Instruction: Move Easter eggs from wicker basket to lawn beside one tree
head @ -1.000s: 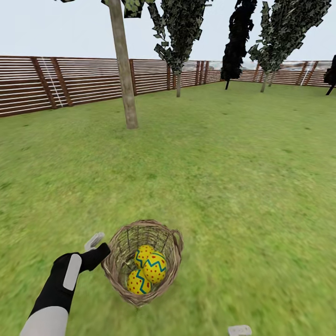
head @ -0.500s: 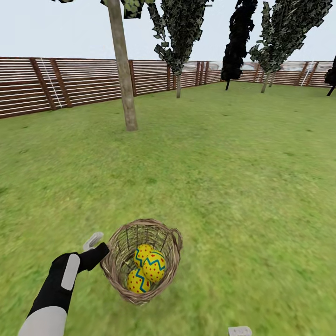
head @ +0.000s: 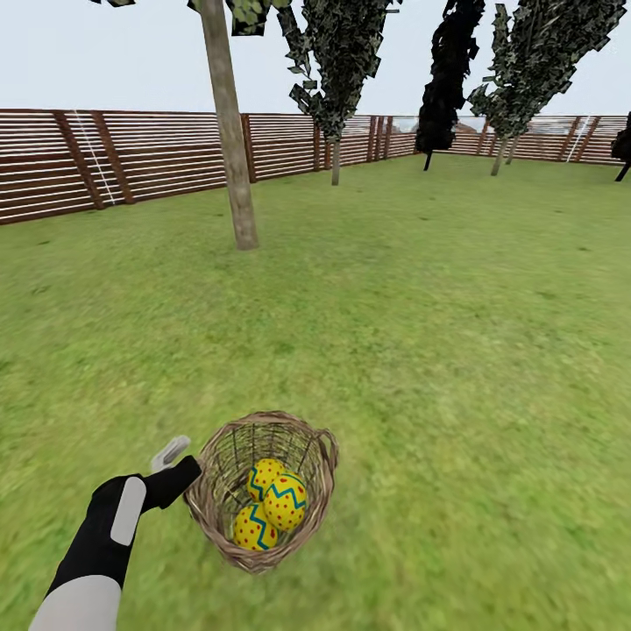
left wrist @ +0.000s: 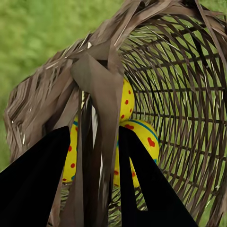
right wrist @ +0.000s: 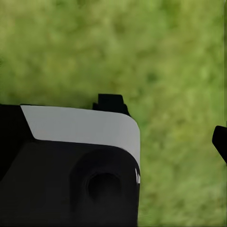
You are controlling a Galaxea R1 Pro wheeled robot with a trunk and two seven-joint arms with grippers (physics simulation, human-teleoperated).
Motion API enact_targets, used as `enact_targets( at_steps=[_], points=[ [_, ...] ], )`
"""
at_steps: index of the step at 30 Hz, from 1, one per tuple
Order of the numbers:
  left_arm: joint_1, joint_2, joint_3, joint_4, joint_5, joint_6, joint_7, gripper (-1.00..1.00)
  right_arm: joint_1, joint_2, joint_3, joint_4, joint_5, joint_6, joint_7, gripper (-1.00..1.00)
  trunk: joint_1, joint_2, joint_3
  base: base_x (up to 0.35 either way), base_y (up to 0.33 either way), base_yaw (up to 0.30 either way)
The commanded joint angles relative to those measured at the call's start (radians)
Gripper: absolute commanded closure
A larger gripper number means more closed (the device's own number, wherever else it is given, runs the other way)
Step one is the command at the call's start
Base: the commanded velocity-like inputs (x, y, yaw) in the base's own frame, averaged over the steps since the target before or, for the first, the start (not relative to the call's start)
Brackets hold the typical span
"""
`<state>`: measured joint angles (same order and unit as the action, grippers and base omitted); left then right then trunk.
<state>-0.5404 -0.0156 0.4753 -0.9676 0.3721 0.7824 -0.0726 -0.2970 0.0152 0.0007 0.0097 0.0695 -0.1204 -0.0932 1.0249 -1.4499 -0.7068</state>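
The wicker basket (head: 308, 517) hangs tilted just above the lawn (head: 421, 350) at the lower left, with three Easter eggs (head: 285, 501) piled inside. My left gripper (head: 180, 466) is shut on its near rim. In the left wrist view the black fingers (left wrist: 42, 170) flank a woven rim strip (left wrist: 97, 94), and yellow eggs (left wrist: 142, 142) show through the weave. A thick grey-brown tree (head: 232, 149) stands ahead at the left. The right wrist view looks down on grass, with the right gripper's black and white housing (right wrist: 80, 156) in front; its jaws are not readable.
A brown slat fence (head: 158, 153) closes the garden at the back. Thin-trunked dark-leaved trees (head: 337, 53) stand along it to the right. Open grass stretches between the basket and the trunk.
The whole view has crept forward, so the trunk sits slightly lower and nearer. The basket stays in the left gripper. The right gripper's tip has left the bottom edge.
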Motion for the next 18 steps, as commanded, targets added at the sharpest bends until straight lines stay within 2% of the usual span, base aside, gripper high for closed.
enact_targets(
  at_steps=[1,9,18],
  points=[
    [-0.001,-0.001,0.005,-0.001,0.005,0.006,-0.009,1.0,-0.001,0.0,0.0,0.001,0.007,-0.002,-0.005,-1.0,-0.004,0.007,0.002,0.146,0.0,0.0],
    [-0.001,-0.001,0.006,0.001,0.005,0.006,-0.009,1.0,-0.001,0.0,0.0,0.001,0.007,-0.002,-0.005,-1.0,-0.034,0.063,0.028,0.089,0.0,0.0],
    [-0.001,0.0,0.006,0.005,0.004,0.006,-0.009,1.0,-0.001,0.0,0.0,0.001,0.007,-0.002,-0.005,-1.0,-0.069,0.126,0.056,0.15,0.0,0.0]
  ],
)
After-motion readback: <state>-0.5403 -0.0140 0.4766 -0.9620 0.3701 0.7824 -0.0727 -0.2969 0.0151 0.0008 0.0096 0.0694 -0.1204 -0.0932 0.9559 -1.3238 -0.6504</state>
